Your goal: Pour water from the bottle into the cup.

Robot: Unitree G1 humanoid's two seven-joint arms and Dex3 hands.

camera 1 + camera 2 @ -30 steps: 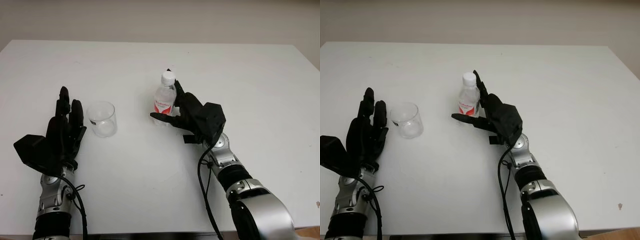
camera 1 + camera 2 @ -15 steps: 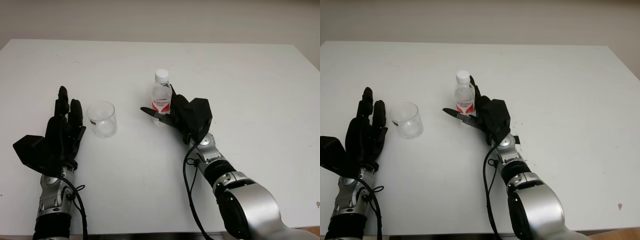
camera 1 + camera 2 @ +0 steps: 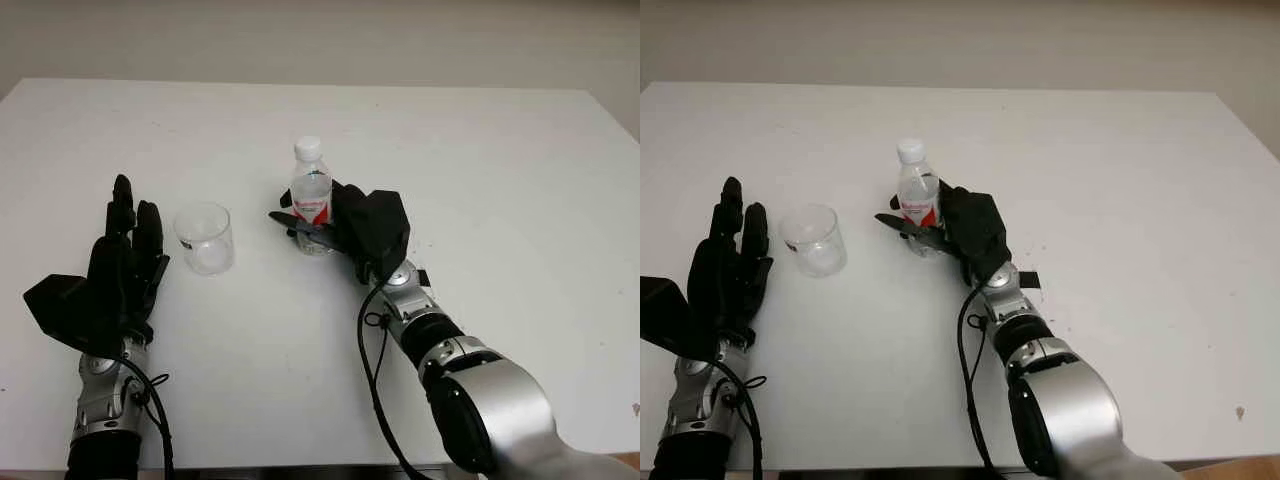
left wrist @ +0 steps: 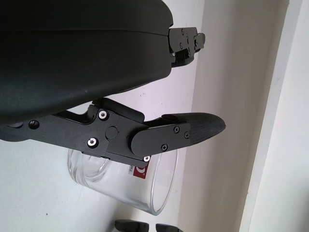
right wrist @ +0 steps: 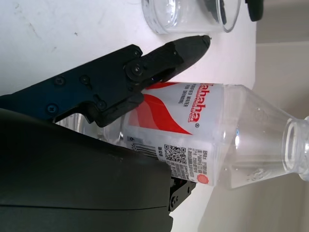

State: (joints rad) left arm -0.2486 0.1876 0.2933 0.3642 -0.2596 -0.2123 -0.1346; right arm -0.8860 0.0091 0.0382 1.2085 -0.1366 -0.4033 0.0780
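A small clear water bottle [image 3: 311, 190] with a red-and-white label and a white top stands upright at the table's middle. My right hand [image 3: 300, 226] is shut on the bottle's lower half, with one finger [image 5: 159, 58] lying across the label [image 5: 193, 121]. Whether the base touches the table is hidden by the hand. An empty clear glass cup [image 3: 204, 238] stands to the left of the bottle, a short gap away. My left hand [image 3: 133, 215] is open just left of the cup [image 4: 145, 193], not touching it.
The white table [image 3: 480, 160] has wide bare room to the right and behind the bottle. Its far edge meets a pale wall [image 3: 320, 35]. A cable [image 3: 372, 350] hangs along my right forearm.
My right hand has carried the bottle leftward, closer to the cup, and the fingers have wrapped more tightly round it. The left hand and the cup have stayed put.
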